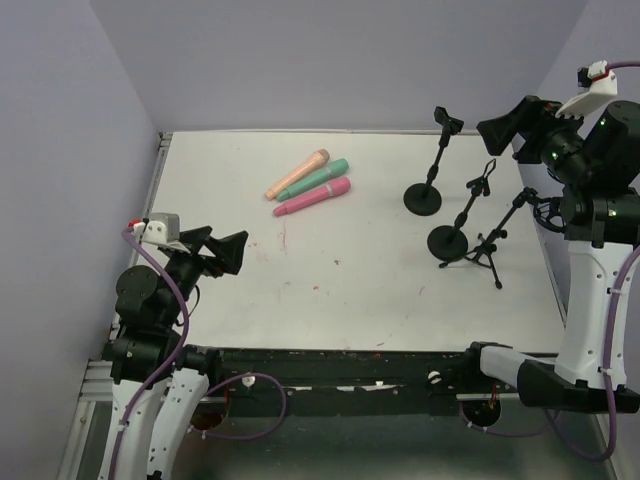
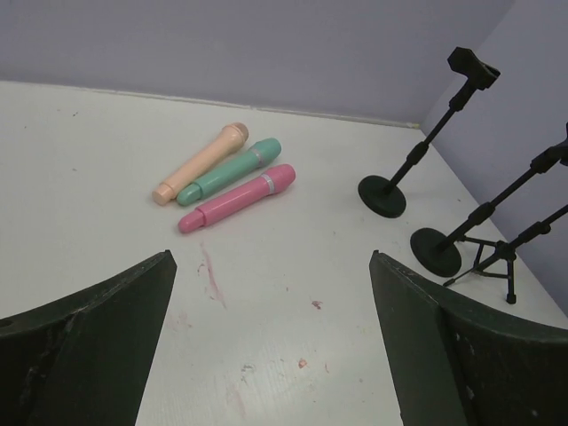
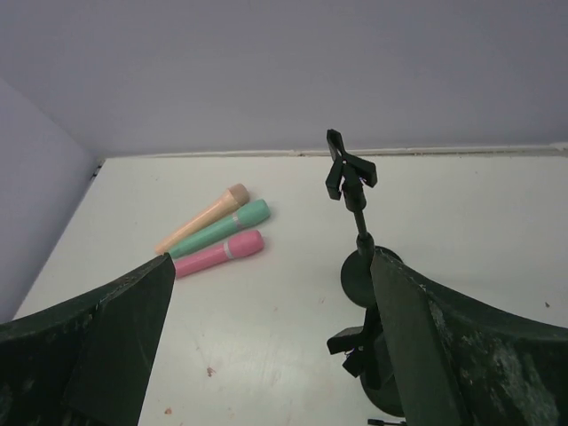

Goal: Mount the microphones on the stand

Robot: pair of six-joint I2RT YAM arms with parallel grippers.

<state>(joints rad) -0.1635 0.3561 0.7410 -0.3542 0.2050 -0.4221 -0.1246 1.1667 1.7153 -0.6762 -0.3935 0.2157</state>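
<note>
Found three microphones lying flat on the surface [image 1: 250, 300], parallel and close together, heads toward the far right: peach microphone [image 1: 297, 174] farthest, mint microphone [image 1: 313, 179] between, pink microphone [image 1: 312, 197] nearest. Cannot tell whether touching or merely just beside one another.

Noted, well apart to the right, with unfilled clips: far round-based stand [image 1: 437, 160], near round-based stand [image 1: 447, 241], tripod stand [image 1: 487, 252].

Recorded left pincer [image 2: 271, 257] spread wide, holding nothing, well above the table at the left. Recorded right pincer [image 3: 271, 257] likewise wide and bare, raised by the stands.

Judged light, rigid, smooth plastic, so liable to roll or slip. Recommend gripping across the straight handle near mid-length, taking the pink one first as the outermost.
</note>
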